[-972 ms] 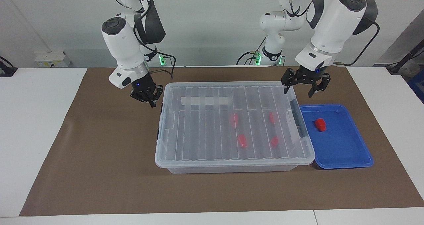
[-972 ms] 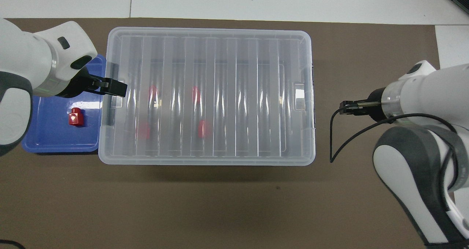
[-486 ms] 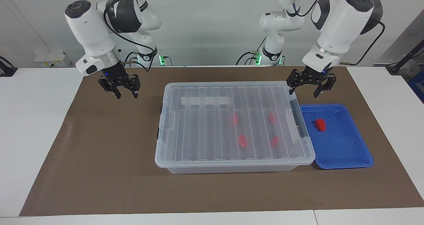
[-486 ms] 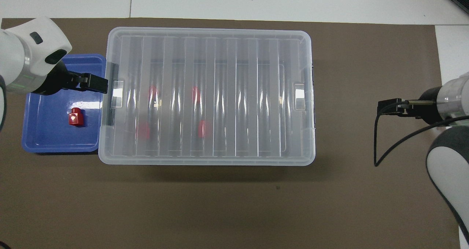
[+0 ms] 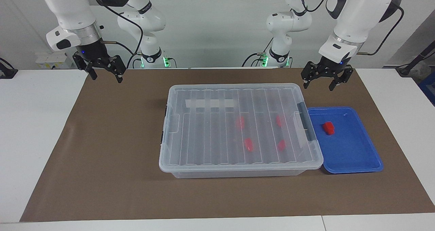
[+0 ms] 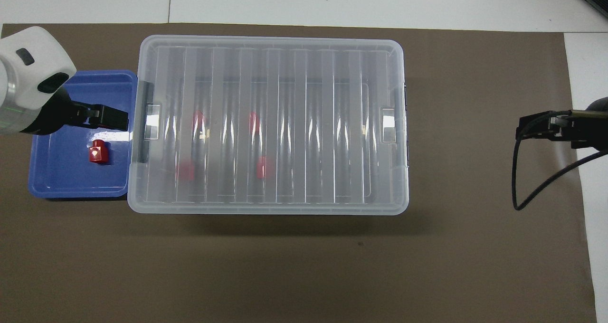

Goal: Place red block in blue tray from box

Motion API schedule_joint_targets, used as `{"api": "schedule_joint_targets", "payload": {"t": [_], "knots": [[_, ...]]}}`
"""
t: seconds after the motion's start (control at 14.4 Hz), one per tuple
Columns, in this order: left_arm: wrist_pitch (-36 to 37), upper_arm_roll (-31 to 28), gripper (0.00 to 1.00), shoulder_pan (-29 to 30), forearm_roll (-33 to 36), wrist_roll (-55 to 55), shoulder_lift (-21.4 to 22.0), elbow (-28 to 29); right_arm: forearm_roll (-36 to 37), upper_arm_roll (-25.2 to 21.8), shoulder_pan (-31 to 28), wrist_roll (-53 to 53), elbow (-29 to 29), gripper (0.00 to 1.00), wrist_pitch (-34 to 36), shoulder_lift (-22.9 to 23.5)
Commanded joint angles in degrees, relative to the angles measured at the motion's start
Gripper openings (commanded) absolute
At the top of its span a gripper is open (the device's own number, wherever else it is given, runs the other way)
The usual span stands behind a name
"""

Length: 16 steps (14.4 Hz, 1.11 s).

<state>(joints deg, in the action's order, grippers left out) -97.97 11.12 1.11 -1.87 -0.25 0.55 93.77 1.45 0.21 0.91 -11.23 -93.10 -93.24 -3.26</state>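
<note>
The clear box (image 5: pixel 217 129) (image 6: pixel 270 123) stands mid-mat with its ribbed lid on. Several red blocks (image 5: pixel 248 144) (image 6: pixel 262 167) show blurred through the lid. One red block (image 5: pixel 328 128) (image 6: pixel 97 152) lies in the blue tray (image 5: pixel 353 153) (image 6: pixel 61 180), which sits against the box at the left arm's end of the table. My left gripper (image 5: pixel 318 85) (image 6: pixel 111 118) hangs open and empty in the air over the tray. My right gripper (image 5: pixel 106 78) (image 6: pixel 534 127) is open and empty, raised over the mat well off the box's other end.
A brown mat (image 5: pixel 102 156) covers the white table (image 5: pixel 30 122). Dark grey latches (image 5: pixel 306 122) (image 6: pixel 142 123) sit at the box's two short ends. A black cable (image 6: pixel 517 180) loops down from the right wrist.
The right gripper opened, rose and swung away from the box's end toward the table's edge. The left gripper lifted and drew back from the box's latch to over the tray.
</note>
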Motion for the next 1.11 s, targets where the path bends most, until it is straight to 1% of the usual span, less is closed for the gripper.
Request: {"api": "schedule_joint_targets", "payload": {"t": [0.0, 0.35, 1.04], "knots": [[0.8, 0.1, 1.0, 0.2, 1.0, 0.2, 1.5, 1.8, 0.7, 0.8, -0.6, -1.3, 6.3, 0.99, 4.6, 3.4], [1.3, 0.1, 1.0, 1.6, 1.0, 0.2, 2.0, 2.5, 0.0, 0.8, -0.3, -1.2, 4.1, 1.0, 6.0, 2.3], [1.4, 0.0, 1.0, 2.0, 0.9, 0.1, 2.0, 2.5, 0.0, 0.8, -0.7, -1.2, 3.7, 1.0, 6.2, 2.1]]}}
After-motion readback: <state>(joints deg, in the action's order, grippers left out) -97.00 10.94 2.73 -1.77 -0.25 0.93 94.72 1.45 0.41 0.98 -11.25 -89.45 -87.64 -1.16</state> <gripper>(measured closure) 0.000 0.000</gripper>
